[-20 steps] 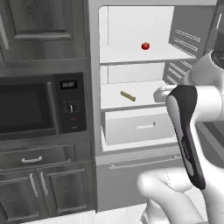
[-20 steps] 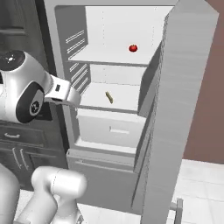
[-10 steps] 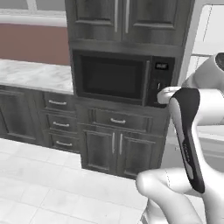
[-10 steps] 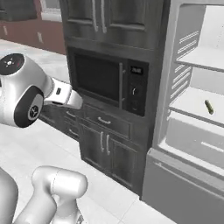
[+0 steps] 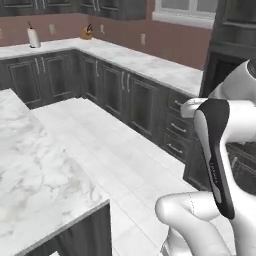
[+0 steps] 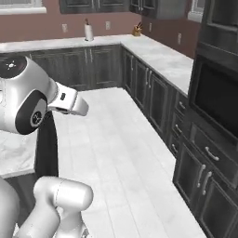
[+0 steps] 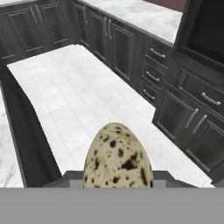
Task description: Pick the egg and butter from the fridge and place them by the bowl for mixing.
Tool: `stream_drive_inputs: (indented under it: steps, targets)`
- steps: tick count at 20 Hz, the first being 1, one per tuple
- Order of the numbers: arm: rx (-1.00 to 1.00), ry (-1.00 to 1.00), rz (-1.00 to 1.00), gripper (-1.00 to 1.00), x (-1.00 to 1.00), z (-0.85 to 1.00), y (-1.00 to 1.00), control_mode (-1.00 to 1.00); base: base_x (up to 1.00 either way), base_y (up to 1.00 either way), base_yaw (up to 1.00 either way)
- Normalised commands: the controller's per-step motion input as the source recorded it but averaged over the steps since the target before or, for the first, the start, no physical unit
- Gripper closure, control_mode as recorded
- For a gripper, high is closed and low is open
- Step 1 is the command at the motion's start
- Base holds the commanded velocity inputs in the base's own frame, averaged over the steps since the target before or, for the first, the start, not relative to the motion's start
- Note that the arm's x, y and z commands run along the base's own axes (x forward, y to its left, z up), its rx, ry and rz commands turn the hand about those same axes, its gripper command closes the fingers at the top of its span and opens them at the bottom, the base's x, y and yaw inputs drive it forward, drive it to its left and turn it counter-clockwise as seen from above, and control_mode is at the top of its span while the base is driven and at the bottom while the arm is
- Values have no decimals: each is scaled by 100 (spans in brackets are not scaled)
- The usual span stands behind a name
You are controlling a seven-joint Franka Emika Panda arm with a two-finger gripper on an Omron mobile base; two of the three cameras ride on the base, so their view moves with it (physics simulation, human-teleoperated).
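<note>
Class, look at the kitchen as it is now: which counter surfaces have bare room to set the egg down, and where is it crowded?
The island top at near left is bare marble. The long counter under the window is bare too. Its far corner is crowded by a paper towel roll and knife block. The egg sits in the gripper.

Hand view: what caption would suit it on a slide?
A speckled egg held in the robot's hand above a white tiled kitchen floor, dark cabinets alongside.

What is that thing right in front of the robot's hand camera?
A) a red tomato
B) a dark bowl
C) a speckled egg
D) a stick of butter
C: the hand view shows a pale, dark-spotted egg up close at the jaws, with the white kitchen floor beyond it.
</note>
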Motion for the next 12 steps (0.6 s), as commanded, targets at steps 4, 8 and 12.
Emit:
stream_drive_inputs:
  steps: [4,8,12]
  targets:
    - [0,0,0,100,0,0,0,100,-3,40,97]
    - [0,0,0,100,0,0,0,100,-4,32,99]
    - [0,0,0,100,0,0,0,100,-5,27,100]
